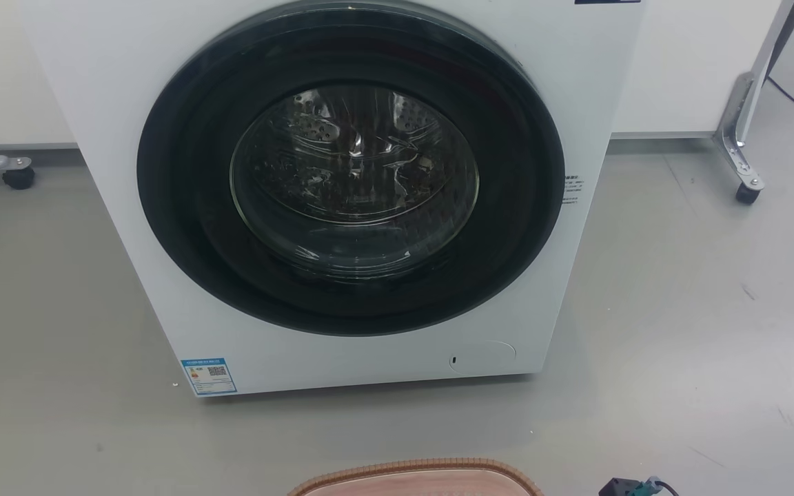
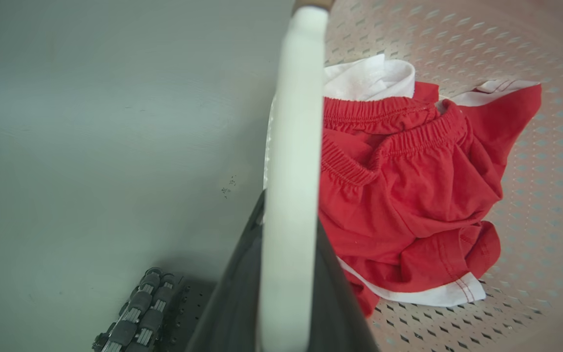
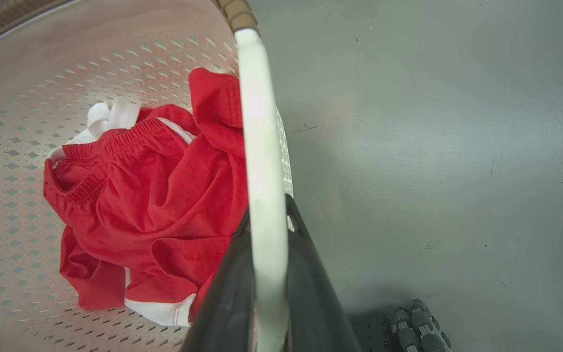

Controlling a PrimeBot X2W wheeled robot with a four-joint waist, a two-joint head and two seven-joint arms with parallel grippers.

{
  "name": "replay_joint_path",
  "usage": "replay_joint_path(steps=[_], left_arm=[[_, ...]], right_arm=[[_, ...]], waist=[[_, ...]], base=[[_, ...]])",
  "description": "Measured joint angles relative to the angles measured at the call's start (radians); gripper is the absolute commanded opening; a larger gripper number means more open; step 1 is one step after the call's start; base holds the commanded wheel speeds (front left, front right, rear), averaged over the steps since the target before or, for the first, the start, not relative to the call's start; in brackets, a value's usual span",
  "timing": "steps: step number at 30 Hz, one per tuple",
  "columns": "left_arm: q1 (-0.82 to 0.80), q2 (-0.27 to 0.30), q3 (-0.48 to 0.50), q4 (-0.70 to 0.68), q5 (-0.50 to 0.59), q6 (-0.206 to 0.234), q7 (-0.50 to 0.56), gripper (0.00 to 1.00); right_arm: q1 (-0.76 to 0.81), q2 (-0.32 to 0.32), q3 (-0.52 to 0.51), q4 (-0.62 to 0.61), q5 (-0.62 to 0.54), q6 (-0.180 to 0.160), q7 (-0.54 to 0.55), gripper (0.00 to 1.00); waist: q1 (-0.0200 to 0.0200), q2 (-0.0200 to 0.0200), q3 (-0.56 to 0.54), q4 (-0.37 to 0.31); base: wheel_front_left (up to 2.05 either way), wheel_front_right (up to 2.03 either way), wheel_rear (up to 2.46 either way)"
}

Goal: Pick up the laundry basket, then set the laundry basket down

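White side handles [image 2: 291, 122] sit pinched between dark fingers [image 2: 232, 303]: left claw [image 2: 289, 210] and right claw [image 3: 268, 205] each clamp one, likely so the laundry basket [image 1: 416, 470] lifts level. It is in front of the washer [image 1: 349, 172], red shorts [image 2: 408, 195] inside; whether it is off the floor [image 1: 679, 310], I cannot tell.

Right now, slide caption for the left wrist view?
Left gripper closed on the white handle of the laundry basket; red shorts and a white cloth inside.

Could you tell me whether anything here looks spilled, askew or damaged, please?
Nothing stands out. The red shorts lie crumpled inside the basket, the washer door is shut, and the left gripper and right gripper each clasp a white handle.
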Motion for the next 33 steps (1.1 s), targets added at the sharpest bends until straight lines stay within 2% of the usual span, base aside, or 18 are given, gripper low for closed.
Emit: replay_joint_path(steps=[23, 33], left_arm=[[0.0, 0.003, -0.046, -0.008, -0.025, 0.017, 0.001, 0.0], [-0.016, 0.003, -0.066, -0.014, -0.022, 0.026, -0.028, 0.0]], right_arm=[[0.001, -0.001, 0.005, 0.004, 0.01, 0.0, 0.0, 0.0], [-0.017, -0.001, 0.004, 0.005, 0.009, -0.004, -0.02, 0.0]], waist=[[0.0, 0.0, 0.008, 0.005], [0.0002, 0.0, 0.047, 0.006]], base=[[0.0, 0.0, 0.0], [0.0, 0.0, 0.0]])
